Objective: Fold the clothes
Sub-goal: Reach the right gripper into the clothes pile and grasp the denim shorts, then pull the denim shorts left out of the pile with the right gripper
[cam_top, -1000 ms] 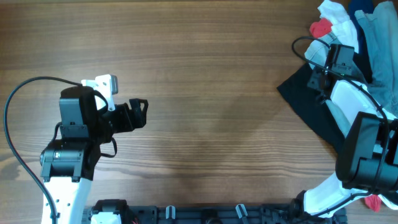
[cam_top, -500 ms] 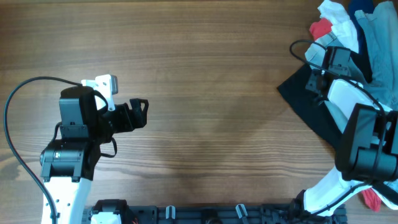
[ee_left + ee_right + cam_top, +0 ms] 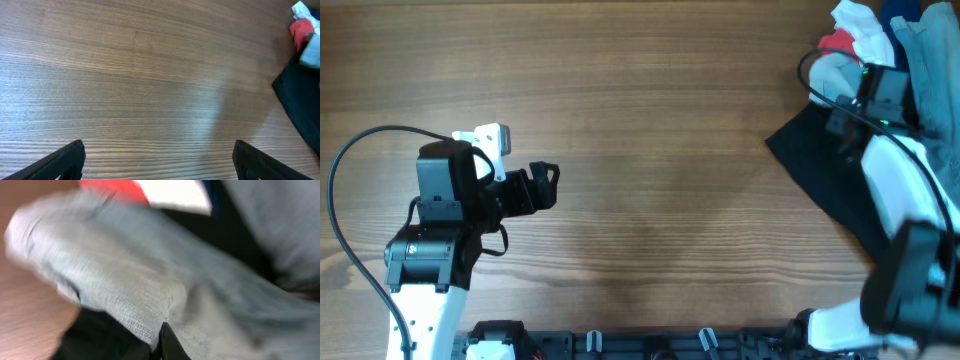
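The clothes, light blue denim shorts point(image 3: 932, 52), lie in a pile at the table's far right corner. In the right wrist view a fold of the shorts point(image 3: 125, 280) fills the frame. My right gripper point(image 3: 162, 341) is shut on that fold, its fingertips pinched together in the cloth. From overhead, the right gripper point(image 3: 876, 96) sits at the pile's left edge. At the left of the table my left gripper point(image 3: 549, 185) hangs open over bare wood. In its own view the left gripper point(image 3: 160, 165) holds nothing, and its fingers point(image 3: 65, 160) stand far apart.
A large black garment point(image 3: 820, 160) spreads from the pile toward the table's middle, under the right arm. A red garment point(image 3: 837, 42) and a white one point(image 3: 860, 22) sit at the pile's top left. A black cable point(image 3: 350, 170) loops beside the left arm.
My right gripper has closed on the denim fold and lifted it a little. The left arm has stayed still with its gripper open.
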Tool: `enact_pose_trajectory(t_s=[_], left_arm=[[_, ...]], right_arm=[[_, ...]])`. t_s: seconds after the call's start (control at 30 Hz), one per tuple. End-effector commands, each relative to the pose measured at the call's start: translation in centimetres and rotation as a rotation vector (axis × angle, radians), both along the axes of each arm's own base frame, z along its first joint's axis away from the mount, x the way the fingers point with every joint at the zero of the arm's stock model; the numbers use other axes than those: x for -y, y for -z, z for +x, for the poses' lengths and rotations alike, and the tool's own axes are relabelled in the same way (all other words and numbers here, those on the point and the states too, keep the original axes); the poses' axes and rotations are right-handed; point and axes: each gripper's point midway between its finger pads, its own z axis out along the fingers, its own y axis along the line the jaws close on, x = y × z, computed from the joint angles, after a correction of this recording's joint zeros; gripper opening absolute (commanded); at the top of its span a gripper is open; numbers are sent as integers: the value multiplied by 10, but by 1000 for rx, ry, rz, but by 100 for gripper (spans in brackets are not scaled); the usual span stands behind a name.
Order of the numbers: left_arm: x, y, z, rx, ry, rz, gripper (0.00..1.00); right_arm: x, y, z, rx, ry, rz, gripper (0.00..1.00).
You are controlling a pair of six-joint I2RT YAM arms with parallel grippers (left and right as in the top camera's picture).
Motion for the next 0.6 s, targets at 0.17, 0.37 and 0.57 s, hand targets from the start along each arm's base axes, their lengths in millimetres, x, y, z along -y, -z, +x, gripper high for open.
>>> enact_pose_trajectory(t_s=[0.17,0.37,0.57], left_arm=[[2,-12,6,44,3,-6,96],[2,-12,6,44,4,-5,96],[2,-12,6,44,4,-5,97]], right_arm=[[-128,-143,-2,329,-378,-46,4],[-212,-168,-10,437,-525,50,4],[-265,-143,6,434,-571,205,4]])
